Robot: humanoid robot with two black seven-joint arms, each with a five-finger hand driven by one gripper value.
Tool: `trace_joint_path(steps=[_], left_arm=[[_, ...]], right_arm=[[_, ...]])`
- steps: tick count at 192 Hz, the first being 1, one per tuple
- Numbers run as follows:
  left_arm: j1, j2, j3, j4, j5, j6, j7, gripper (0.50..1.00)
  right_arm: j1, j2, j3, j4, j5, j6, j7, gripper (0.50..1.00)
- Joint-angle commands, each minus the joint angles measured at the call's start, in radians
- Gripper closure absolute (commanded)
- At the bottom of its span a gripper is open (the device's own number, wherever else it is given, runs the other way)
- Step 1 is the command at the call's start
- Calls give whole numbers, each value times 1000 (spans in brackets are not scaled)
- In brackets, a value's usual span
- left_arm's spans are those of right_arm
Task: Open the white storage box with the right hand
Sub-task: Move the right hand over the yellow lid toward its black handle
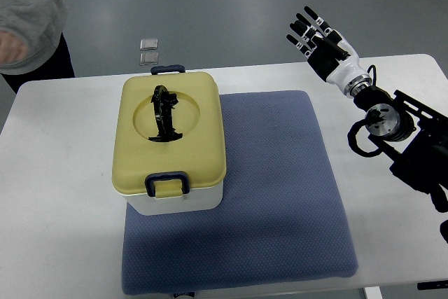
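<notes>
Your white storage box (170,141) sat latched under its yellow lid (170,131); your right hand (318,36) hovered apart, fingers spread.

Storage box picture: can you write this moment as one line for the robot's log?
storage box: lid on, both latches down, on blue mat | right hand: open, raised, away from box | left arm: unseen | person: far-left corner

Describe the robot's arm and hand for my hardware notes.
The right hand has black jointed fingers with pale knuckle segments and a white wrist shell. The arm behind it is black, with a round silver joint and looped black cables.
</notes>
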State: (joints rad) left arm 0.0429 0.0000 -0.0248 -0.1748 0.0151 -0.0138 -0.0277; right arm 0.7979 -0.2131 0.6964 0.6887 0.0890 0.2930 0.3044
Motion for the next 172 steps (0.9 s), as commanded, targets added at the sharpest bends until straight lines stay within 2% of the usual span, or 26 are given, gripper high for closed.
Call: trace_joint_path(steps=[1,60,86,106,144,172], left_arm=[[0,0,3,-2,0,-2,0,500],[-3,0,-1,0,0,-2,0,500],[-5,0,-1,-2,0,-2,0,500],[-5,0,0,-3,0,-2,0,500],[-8,0,2,-6,0,-2,0,500],[-8,0,2,-11,2,-3,0,500]], right_arm=[[1,0,0,0,0,0,-1,570],[12,-6,-3,0,-32,8,-1,572],[53,-23,-21,2,-216,18,-34,572],[96,-57,-55,3,-410,61,-48,572],[290,-130,-218,81,-848,149,-53,572],[509,-158,-486,121,-943,170,-47,572]])
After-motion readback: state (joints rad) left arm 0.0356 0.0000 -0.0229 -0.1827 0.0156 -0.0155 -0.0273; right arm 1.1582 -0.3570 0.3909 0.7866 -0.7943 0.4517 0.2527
